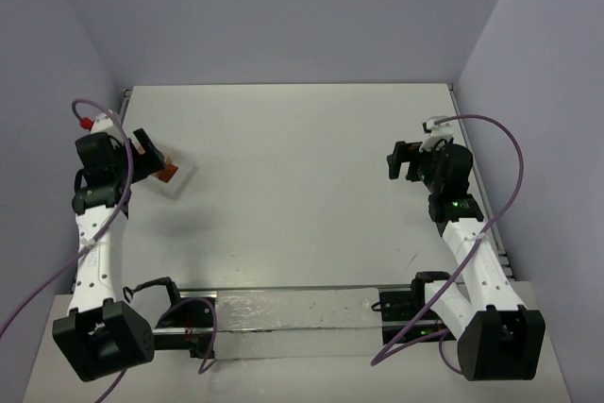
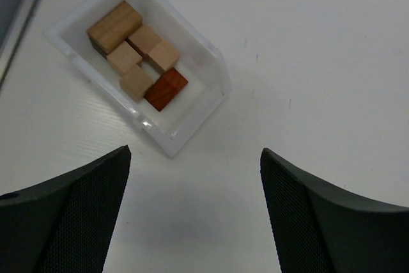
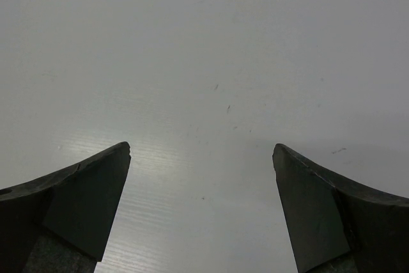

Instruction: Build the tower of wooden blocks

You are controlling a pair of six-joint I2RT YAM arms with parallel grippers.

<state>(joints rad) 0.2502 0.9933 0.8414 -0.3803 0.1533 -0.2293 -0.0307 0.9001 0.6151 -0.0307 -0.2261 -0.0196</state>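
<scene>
The blocks (image 2: 124, 57), tan pieces and one reddish-brown one, lie loose in a clear box (image 2: 204, 78) near the counter's (image 1: 302, 195) left edge, toward the far corner. The left pincer (image 2: 195, 158) hangs just beside the box, spread wide, holding nothing. The right pincer (image 3: 201, 151), equally wide and bare, hovers near the right edge.

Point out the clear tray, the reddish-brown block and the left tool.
clear tray (image 2: 199, 118): left wrist view, right-hand wall.
reddish-brown block (image 2: 166, 89): left wrist view, top face.
left tool (image 2: 195, 151): left wrist view, midway between fingertips.
</scene>
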